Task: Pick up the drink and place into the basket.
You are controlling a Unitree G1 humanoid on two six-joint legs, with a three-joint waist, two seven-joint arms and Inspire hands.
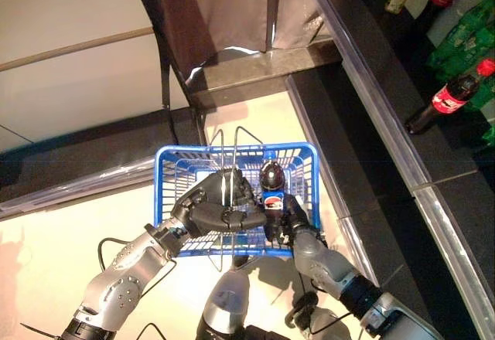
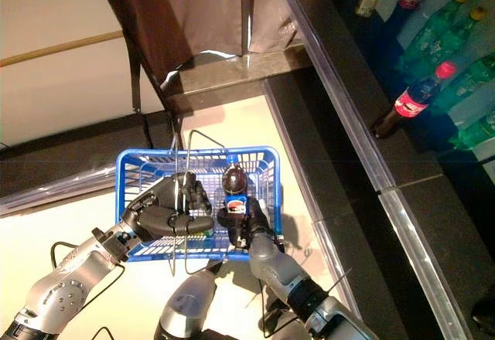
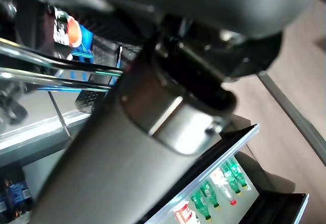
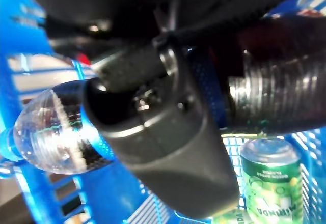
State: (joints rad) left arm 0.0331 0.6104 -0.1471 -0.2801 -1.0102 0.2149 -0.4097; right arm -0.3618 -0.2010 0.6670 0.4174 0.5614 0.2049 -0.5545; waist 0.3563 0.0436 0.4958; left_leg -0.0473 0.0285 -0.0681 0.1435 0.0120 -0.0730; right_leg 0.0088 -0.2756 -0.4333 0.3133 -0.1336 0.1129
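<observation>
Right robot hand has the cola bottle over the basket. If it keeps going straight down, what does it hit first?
Probably the green can lying in the blue basket, under the right robot hand and its cola bottle. Depth is unclear; it might reach the basket floor beside it.

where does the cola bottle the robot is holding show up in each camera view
Left eye: cola bottle at centre, held over the blue basket by the right robot hand.
Right eye: just left of centre.
Left wrist: only its label, in an upper corner.
Right wrist: the clear neck end.
Shared landmark: the blue basket.
</observation>
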